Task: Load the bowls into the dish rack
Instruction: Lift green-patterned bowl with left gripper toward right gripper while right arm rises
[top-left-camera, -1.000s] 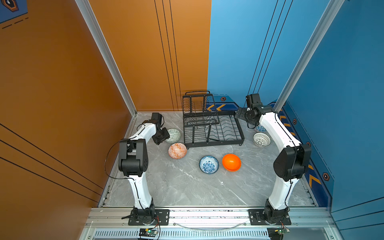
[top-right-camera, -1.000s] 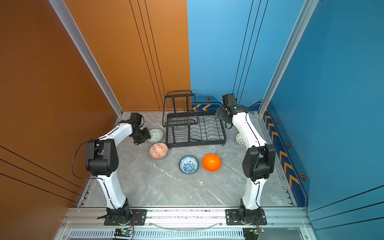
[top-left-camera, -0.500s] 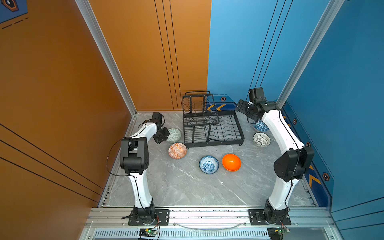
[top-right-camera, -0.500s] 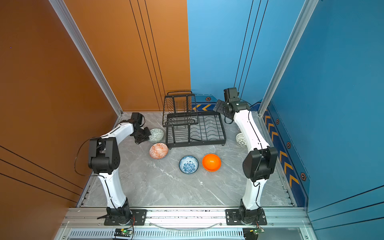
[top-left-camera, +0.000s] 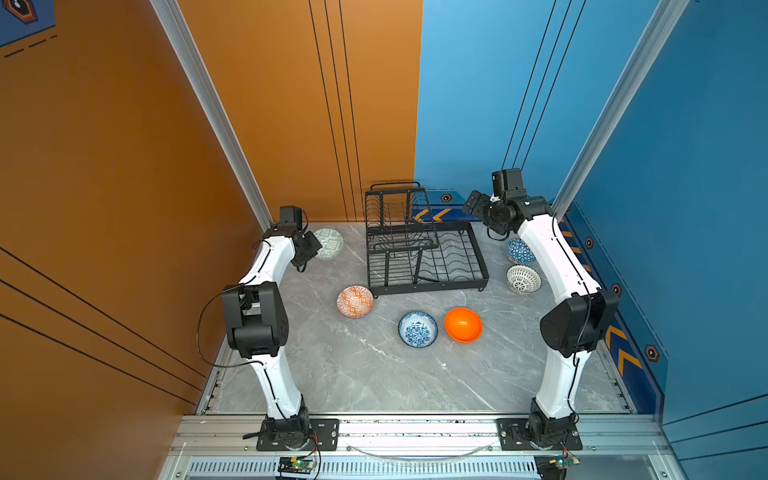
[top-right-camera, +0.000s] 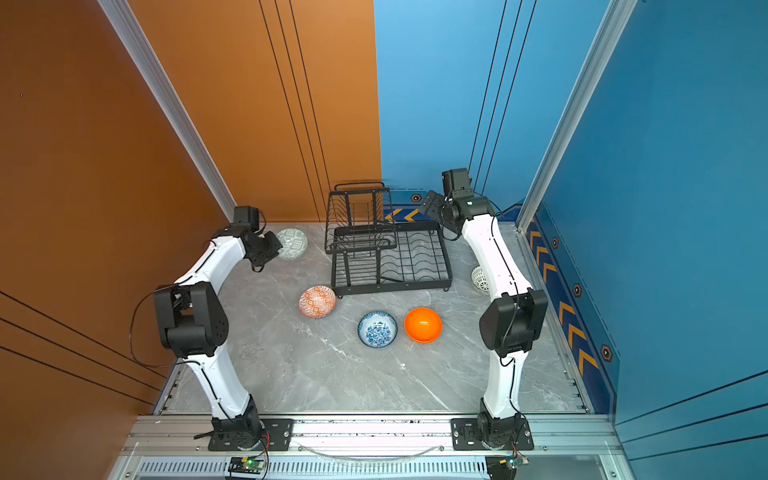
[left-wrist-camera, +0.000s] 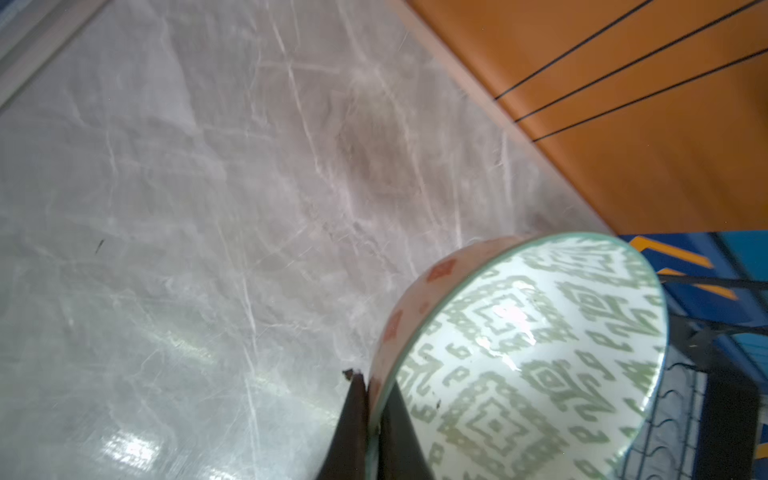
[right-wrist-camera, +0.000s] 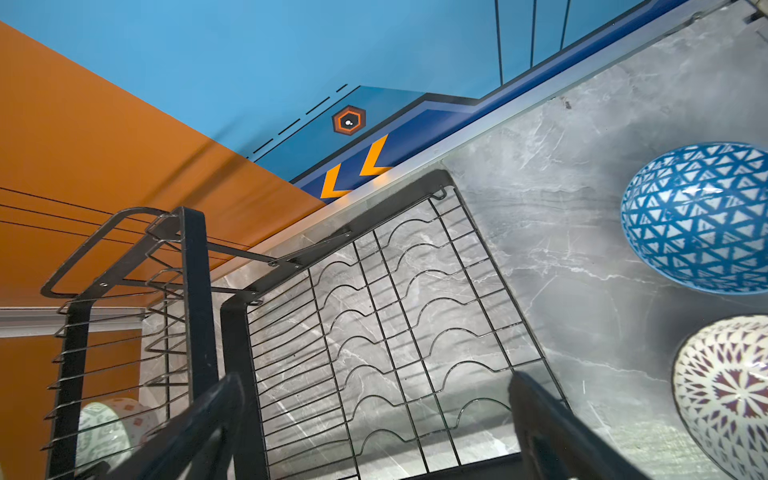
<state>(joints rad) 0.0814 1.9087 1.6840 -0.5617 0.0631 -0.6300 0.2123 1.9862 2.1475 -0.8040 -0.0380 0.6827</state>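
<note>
The left gripper (left-wrist-camera: 371, 415) pinches the tilted green bowl (left-wrist-camera: 528, 353) by its rim, near the rack (right-wrist-camera: 193, 266). The right gripper (right-wrist-camera: 376, 380) hangs wide over the rack, with the triangle bowl (right-wrist-camera: 698, 216) beside it.

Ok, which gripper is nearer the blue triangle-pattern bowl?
Right. The right gripper hangs open by the dish rack's back corner, near the triangle bowl; the left gripper is across the rack, shut on the green bowl.

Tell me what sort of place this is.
Probably a robot training cell staged as a kitchen counter: two robot arms bolted to an aluminium rail, plain orange and blue panel walls boxing in a marble-look tabletop, with a dish rack and loose bowls.
</note>
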